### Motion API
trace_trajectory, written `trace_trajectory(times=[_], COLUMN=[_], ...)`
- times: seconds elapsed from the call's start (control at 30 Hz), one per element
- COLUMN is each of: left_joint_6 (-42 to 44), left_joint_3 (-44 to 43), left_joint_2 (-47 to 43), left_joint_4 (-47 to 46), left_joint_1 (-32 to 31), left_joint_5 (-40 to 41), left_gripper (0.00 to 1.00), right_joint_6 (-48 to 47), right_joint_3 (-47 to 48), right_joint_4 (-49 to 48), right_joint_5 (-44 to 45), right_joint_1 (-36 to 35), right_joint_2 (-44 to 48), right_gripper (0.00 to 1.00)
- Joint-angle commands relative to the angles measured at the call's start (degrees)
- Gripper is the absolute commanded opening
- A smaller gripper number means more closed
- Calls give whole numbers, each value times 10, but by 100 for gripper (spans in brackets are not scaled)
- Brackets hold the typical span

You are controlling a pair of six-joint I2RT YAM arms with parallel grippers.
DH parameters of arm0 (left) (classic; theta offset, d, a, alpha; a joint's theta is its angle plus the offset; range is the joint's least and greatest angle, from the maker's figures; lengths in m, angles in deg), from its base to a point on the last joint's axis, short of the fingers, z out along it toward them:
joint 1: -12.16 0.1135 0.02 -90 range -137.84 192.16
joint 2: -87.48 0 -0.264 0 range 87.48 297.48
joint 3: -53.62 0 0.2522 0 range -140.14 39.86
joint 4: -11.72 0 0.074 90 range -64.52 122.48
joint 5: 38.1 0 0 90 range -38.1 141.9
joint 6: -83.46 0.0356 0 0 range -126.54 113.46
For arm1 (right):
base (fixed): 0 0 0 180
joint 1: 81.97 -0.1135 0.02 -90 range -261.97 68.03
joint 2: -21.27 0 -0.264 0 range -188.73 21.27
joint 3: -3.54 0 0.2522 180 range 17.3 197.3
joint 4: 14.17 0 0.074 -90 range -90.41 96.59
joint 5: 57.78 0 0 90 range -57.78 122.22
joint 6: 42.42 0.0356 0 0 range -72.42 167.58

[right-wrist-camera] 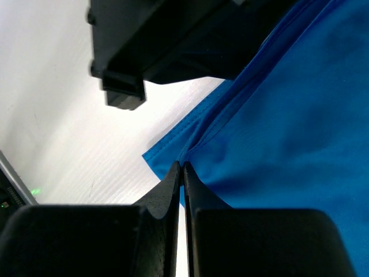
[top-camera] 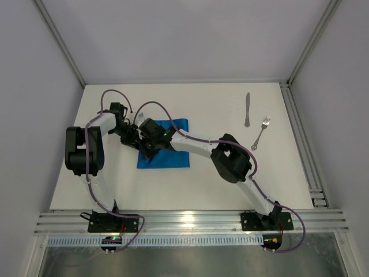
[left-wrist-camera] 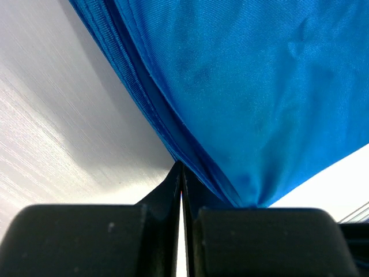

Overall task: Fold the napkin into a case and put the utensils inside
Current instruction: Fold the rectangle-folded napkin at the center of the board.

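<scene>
Napkin (top-camera: 173, 154) lies on the bench (top-camera: 230, 190), left of centre, as a near-square blue patch. More than one layer shows at its hem in the wrist views, so I take it as part-folded and not yet a narrow case. Left claw (left-wrist-camera: 181, 176): clenched, tips together with the hem bunched between them, cloth rising away from the tips in a drape. Right claw (right-wrist-camera: 183, 173): clenched likewise, tips nipping the hem close to a corner of the cloth, with the black body of the left claw just beyond it in that view. From above, both claws sit close together at the napkin's left edge, and the right arm reaches across the cloth to get there. Key relation: the whole napkin lies to the right of both claws. Judgement: the step in hand is adjusting the layers at the left edge. Knife (top-camera: 247, 109) and fork (top-camera: 260, 134) lie at the far right, well apart from the napkin and not touching each other. Their long axes run roughly far-to-near, the fork tilted, so about parallel to the napkin's left edge. The right arm's base is the nearer to them.
</scene>
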Motion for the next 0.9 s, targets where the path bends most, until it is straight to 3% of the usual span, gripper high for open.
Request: trace_trajectory(times=[0.0,0.13,0.2,0.23,0.33,0.5,0.6,0.77,0.87], left_joint_6=[7,10,13,13,17,21,24,30,39], left_joint_3=[15,14,12,10,5,-4,-7,-7,0], left_joint_2=[0,-10,-12,-13,-21,-45,-67,-107,-123], left_joint_4=[-8,-8,-6,-6,1,11,20,43,77], left_joint_1=[4,6,6,5,5,26,25,25,24], left_joint_5=[28,46,50,54,74,100,111,110,77], left_gripper=[2,4,6,6,9,17,27,29,32], right_joint_6=[10,16,17,17,8,-13,-26,-16,29], right_joint_3=[20,23,23,26,27,37,23,-84,-171], right_joint_4=[-15,-18,-21,-20,-18,-1,7,-4,-30], right_joint_5=[-13,-23,-28,-29,-35,-35,-28,5,-11], right_joint_1=[-4,-2,-2,-3,-2,-2,0,44,124], right_joint_2=[-13,-21,-23,-23,-9,38,88,187,233], right_gripper=[4,5,14,26,40,54,61,62,54])
